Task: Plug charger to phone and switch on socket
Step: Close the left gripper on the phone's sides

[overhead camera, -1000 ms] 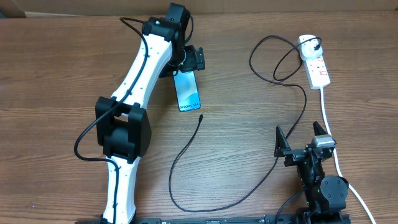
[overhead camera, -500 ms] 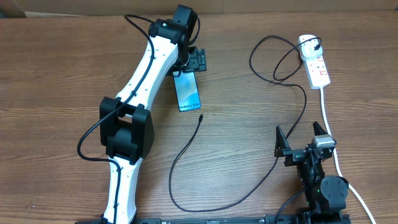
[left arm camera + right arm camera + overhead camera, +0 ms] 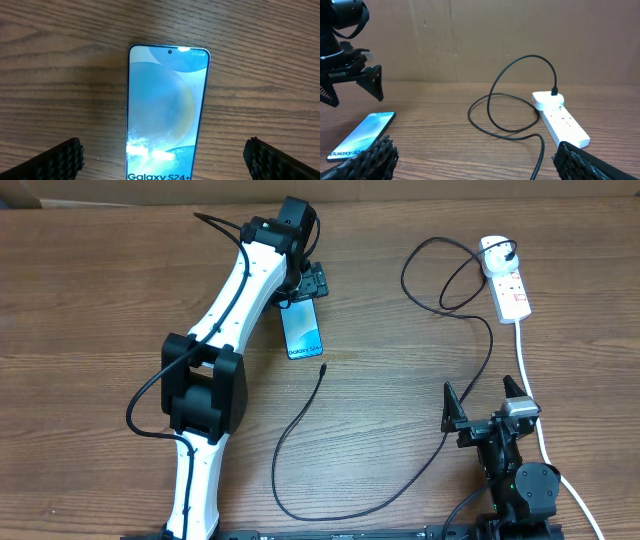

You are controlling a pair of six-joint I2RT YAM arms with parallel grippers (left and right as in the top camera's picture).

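Note:
The phone (image 3: 303, 330) lies flat on the table with its cyan screen up and black text at its near short edge. My left gripper (image 3: 303, 287) hovers open over the phone's far end. In the left wrist view the phone (image 3: 167, 110) lies between the wide-apart fingertips (image 3: 65, 157), untouched. The charger's black connector tip (image 3: 323, 367) lies just below the phone, apart from it. Its cable (image 3: 300, 515) loops round to the plug (image 3: 497, 255) in the white socket (image 3: 510, 288). My right gripper (image 3: 485, 402) is open and empty at the near right. The socket (image 3: 561, 119) and the phone (image 3: 362, 135) also show in the right wrist view.
The socket's thick white cord (image 3: 528, 375) runs down past the right gripper to the table's near edge. The black cable (image 3: 512, 100) coils between the phone and the socket. A cardboard wall (image 3: 520, 35) stands behind the table.
My left arm has come down slightly above the phone's far end. The phone, the cable and the right arm have not moved.

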